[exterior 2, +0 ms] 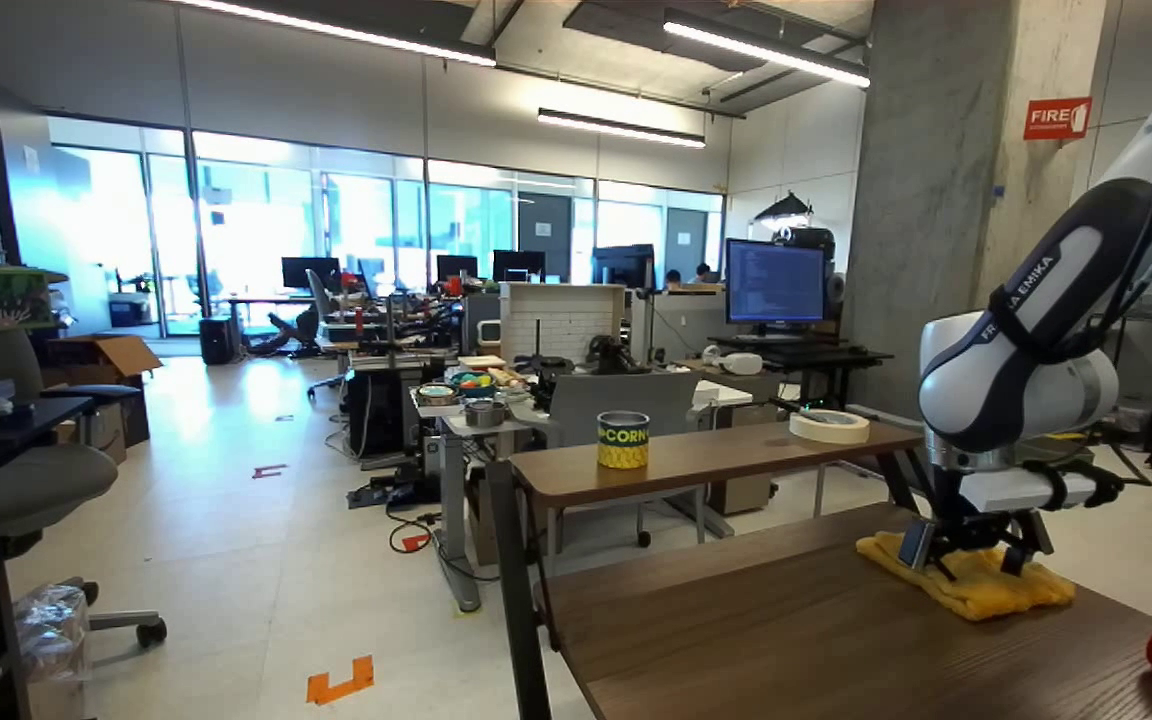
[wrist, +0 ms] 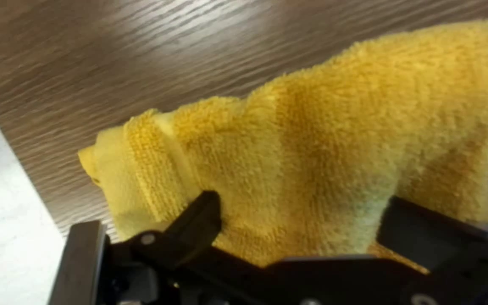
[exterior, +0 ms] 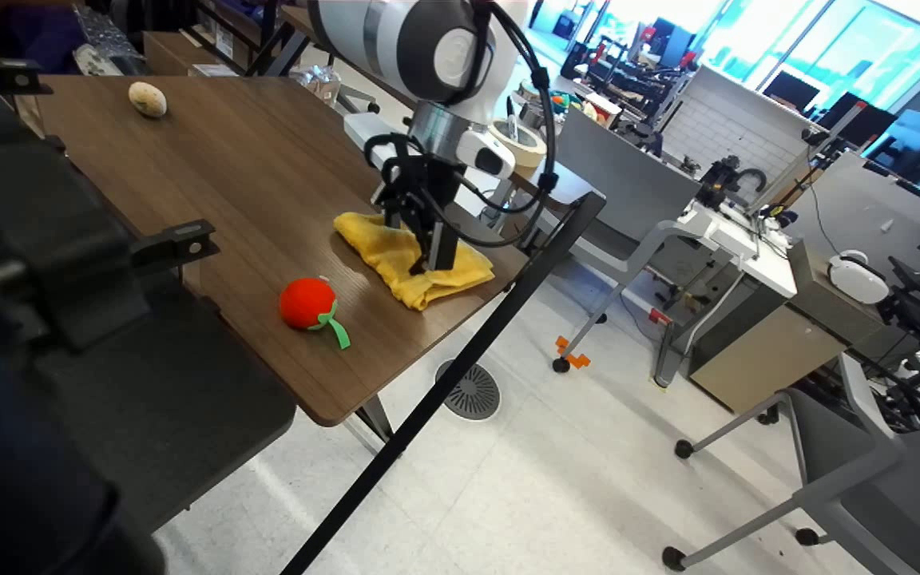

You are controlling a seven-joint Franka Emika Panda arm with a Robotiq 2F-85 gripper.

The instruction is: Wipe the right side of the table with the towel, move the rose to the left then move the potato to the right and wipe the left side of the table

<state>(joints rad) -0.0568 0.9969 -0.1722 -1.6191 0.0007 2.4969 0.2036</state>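
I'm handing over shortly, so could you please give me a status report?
Gripper open, right at the towel. Towel rumpled on the table, apparently ungripped. Rose close by, possibly in the way.

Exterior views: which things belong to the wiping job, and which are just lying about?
Job:
yellow towel
tool, open, at the towel
red rose
potato
brown table

Just lying about:
popcorn can and tape roll, both on the raised shelf
lit monitor
grey chairs
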